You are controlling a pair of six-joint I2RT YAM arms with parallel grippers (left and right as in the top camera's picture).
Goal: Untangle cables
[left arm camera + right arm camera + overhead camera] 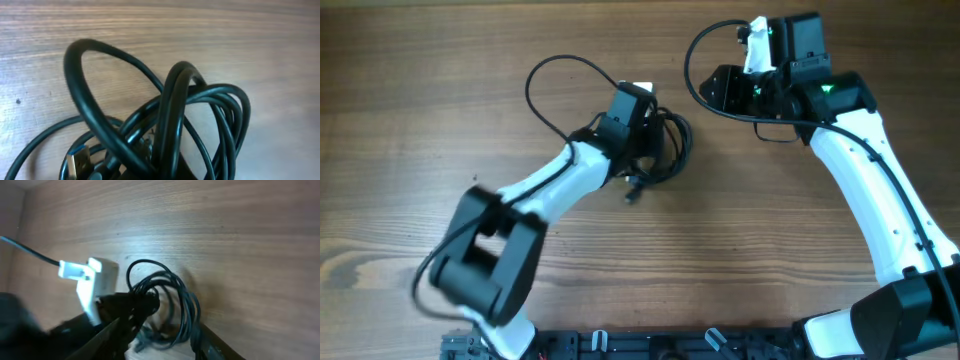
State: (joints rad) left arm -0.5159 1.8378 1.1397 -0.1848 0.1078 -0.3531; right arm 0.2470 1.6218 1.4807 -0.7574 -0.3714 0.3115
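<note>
The cables (672, 150) hang from my left gripper as a small tangled bundle of thin black loops over the table's middle. My left gripper (638, 128) holds the bundle's left side up off the table. The left wrist view shows the cables (175, 110) bunched right at its jaws, which are shut on several strands. A USB plug (75, 162) sticks out at the lower left. To the bundle's right, my right gripper (722, 90) points at it. In the right wrist view its fingers (107, 335) stand apart, open and holding nothing, with the cables (177, 300) ahead and the left gripper (135, 305) on them.
Each arm's own thicker black wire arcs over the table: one loop (545, 75) at the left, one (698, 50) at the right. A white block (95, 282) sits on the left wrist. Bare wooden table (440, 120) surrounds the bundle.
</note>
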